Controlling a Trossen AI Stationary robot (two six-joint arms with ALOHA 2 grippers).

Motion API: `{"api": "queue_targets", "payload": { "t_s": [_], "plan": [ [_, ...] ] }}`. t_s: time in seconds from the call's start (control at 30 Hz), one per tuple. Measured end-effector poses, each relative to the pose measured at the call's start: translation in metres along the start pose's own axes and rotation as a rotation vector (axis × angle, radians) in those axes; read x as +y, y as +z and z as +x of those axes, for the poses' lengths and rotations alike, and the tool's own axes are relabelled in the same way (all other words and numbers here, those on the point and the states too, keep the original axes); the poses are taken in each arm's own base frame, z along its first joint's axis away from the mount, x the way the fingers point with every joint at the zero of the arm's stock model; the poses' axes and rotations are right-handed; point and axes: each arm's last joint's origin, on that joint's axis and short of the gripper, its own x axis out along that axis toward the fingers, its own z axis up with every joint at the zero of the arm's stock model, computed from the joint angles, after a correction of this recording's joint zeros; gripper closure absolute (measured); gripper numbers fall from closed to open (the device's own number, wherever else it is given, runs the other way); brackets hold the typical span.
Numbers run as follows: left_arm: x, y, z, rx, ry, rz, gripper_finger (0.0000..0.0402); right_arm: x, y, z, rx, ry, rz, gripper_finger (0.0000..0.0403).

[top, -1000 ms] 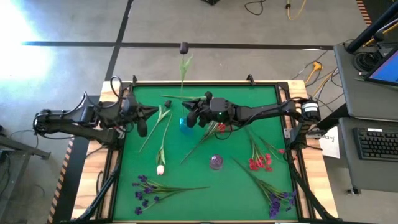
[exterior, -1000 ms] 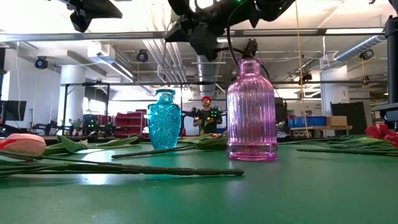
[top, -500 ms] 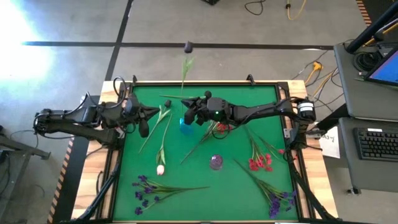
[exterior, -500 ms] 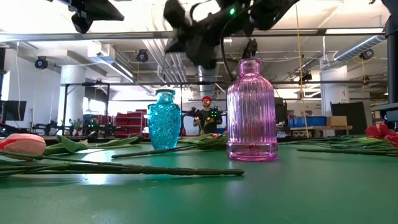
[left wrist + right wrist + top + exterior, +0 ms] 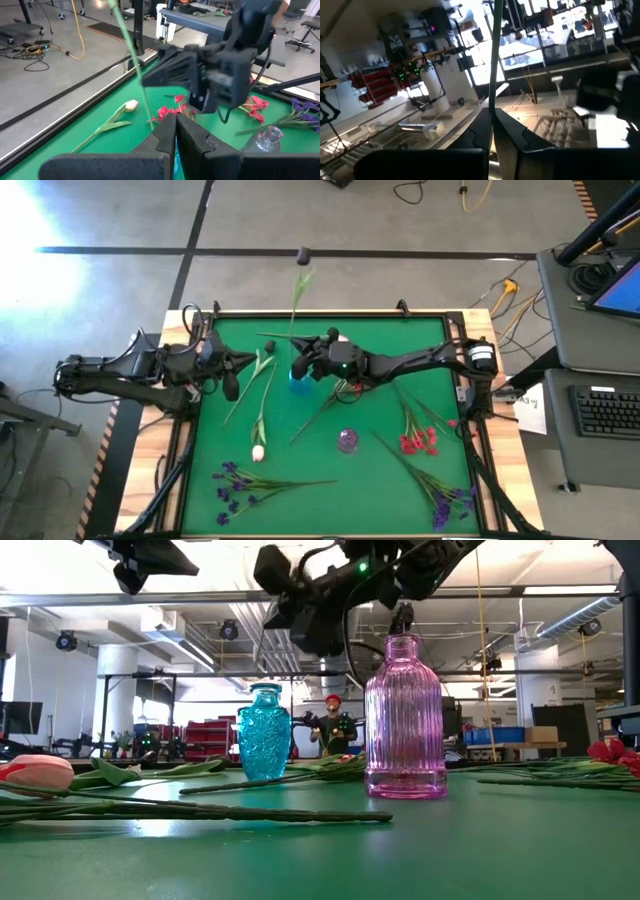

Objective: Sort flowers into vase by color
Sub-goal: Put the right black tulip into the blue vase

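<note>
Movement is small: the right gripper [image 5: 300, 364] has slid a little further over the blue vase [image 5: 298, 381], fingers clamped on a green-stemmed flower [image 5: 296, 290] held upright, its lower end probably near the vase's mouth. Insertion looks close. The left gripper [image 5: 232, 373] waits closed nearby, holding nothing.

No readable text, labels, brands or numbers anywhere, except a few printed characters on a white paper near the keyboard.
</note>
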Motion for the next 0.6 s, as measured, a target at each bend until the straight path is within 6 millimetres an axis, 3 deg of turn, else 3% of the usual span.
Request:
{"api": "queue_targets", "payload": {
  "t_s": [0.27, 0.6],
  "plan": [
    [0.0, 0.0, 0.0, 0.002, 0.0, 0.001, 0.0402, -0.022, 0.004, -0.015, -0.017, -0.036, -0.006, 0.0394],
    [0.0, 0.0, 0.0, 0.002, 0.0, 0.001, 0.0402, -0.016, 0.011, -0.016, -0.046, 0.082, -0.086, 0.0394]
  ]
}}
